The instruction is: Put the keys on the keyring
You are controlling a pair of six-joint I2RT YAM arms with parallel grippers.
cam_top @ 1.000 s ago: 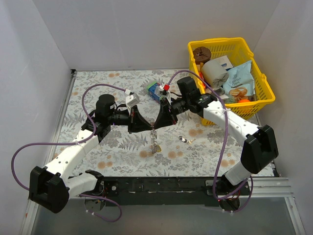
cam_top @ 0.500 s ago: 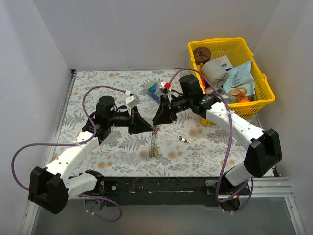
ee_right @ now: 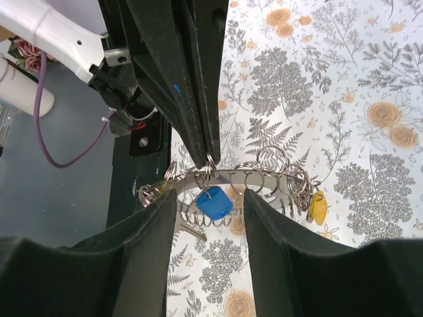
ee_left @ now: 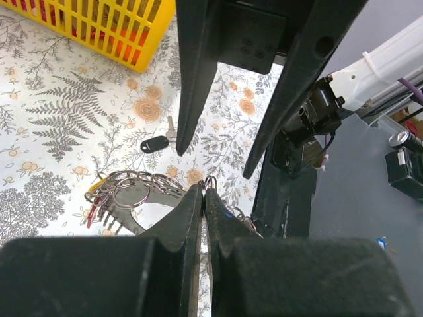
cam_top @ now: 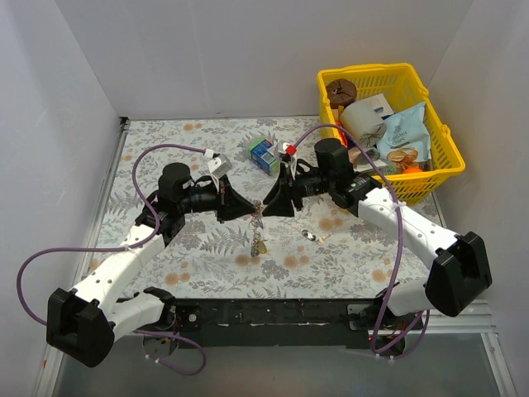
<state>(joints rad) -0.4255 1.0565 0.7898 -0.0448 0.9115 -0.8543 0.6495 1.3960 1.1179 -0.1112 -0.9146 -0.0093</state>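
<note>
Rightward has swung the right arm (cam_top: 397,219); left gripper (ee_left: 203,190) pinches ridged grey metal keyring (ee_right: 231,173) bearing coloured-head keys (ee_right: 213,203); right gripper (ee_right: 210,196) gapes wide over floral-print tablecloth (cam_top: 165,141) between white walls (cam_top: 248,50).

Yellow basket (cam_top: 368,72) far right w/ brown disc (cam_top: 340,88), snack bag (cam_top: 405,141); blue-green carton (cam_top: 264,154) on floral cloth (cam_top: 331,256).

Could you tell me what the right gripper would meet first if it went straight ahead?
The right gripper would probably meet the blue key hanging between its open fingers, then the keyring pinched by the shut left gripper; depth is unclear.
</note>
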